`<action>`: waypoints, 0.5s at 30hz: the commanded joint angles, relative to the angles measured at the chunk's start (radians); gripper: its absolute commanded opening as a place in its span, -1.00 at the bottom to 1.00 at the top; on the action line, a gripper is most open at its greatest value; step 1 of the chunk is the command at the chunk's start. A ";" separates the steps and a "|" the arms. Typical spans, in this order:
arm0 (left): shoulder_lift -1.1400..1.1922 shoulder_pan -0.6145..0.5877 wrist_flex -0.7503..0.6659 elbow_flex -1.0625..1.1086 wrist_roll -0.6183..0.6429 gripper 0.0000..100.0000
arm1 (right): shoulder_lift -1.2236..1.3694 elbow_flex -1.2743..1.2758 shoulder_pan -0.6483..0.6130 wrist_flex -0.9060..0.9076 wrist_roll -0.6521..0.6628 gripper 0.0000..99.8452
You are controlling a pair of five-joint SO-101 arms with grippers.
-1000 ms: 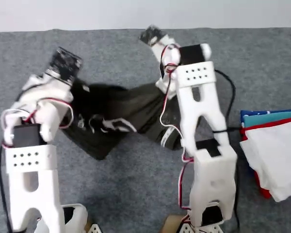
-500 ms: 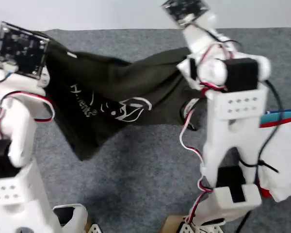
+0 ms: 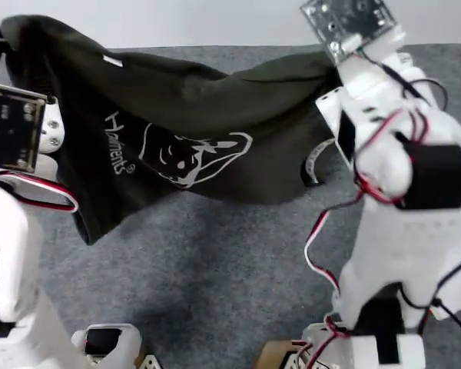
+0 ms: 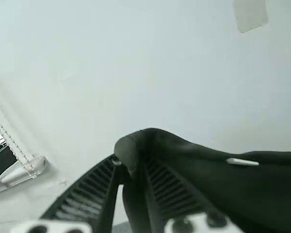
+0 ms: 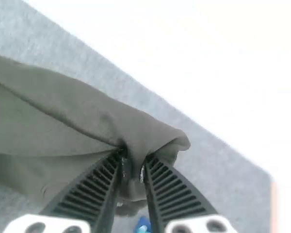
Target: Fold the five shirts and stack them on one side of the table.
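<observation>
- Two SO-101 arms hold a dark olive T-shirt (image 3: 177, 115) stretched between them above the grey table (image 3: 215, 284), with its white printed graphic (image 3: 188, 154) facing the high camera.
- The left gripper (image 4: 131, 165) is closed tight on a small bunch of cloth at one upper corner of the garment. The right gripper (image 5: 132, 162) bites the opposite corner, a wad of fabric squeezed between its ribbed fingers (image 5: 102, 184).
- Thin holds are the main risk. Each claw appears to grasp only a small pinch near the edge, and the sagging middle of the shirt pulls on both. If either pinch slips, that side would likely drop and the shirt would land in a heap instead of flat.
- The lower corner (image 3: 92, 227) hangs down on the left side, close to the table; whether it touches cannot be told. If the arms lower unevenly, this corner would probably land first and fold under, spoiling the spread.
- Cloth hangs just beside a white cable loop (image 3: 316, 160) on the right arm (image 3: 399, 200). A sweep forward or down could catch the fabric on the cable or the arm's body and drag it askew.
- Spreading the arms further could pull cloth out of a claw, while bringing them closer would deepen the sag and the wrinkles.
</observation>
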 commanded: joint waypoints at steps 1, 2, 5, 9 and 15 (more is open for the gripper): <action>-0.009 -0.003 0.046 -0.036 0.003 -0.99 | -0.087 -0.054 0.012 -0.041 0.049 -0.98; -0.009 -0.003 0.072 -0.036 0.003 -0.99 | -0.099 -0.054 0.012 -0.050 0.061 -0.98; -0.009 -0.003 0.140 -0.036 0.002 -0.99 | -0.131 -0.054 0.012 -0.087 0.101 -0.98; -0.009 -0.003 0.224 -0.035 0.002 -0.99 | -0.163 -0.054 0.012 -0.147 0.157 -0.98; -0.031 -0.029 0.242 -0.047 0.002 -0.99 | -0.228 -0.054 0.018 -0.222 0.227 -0.98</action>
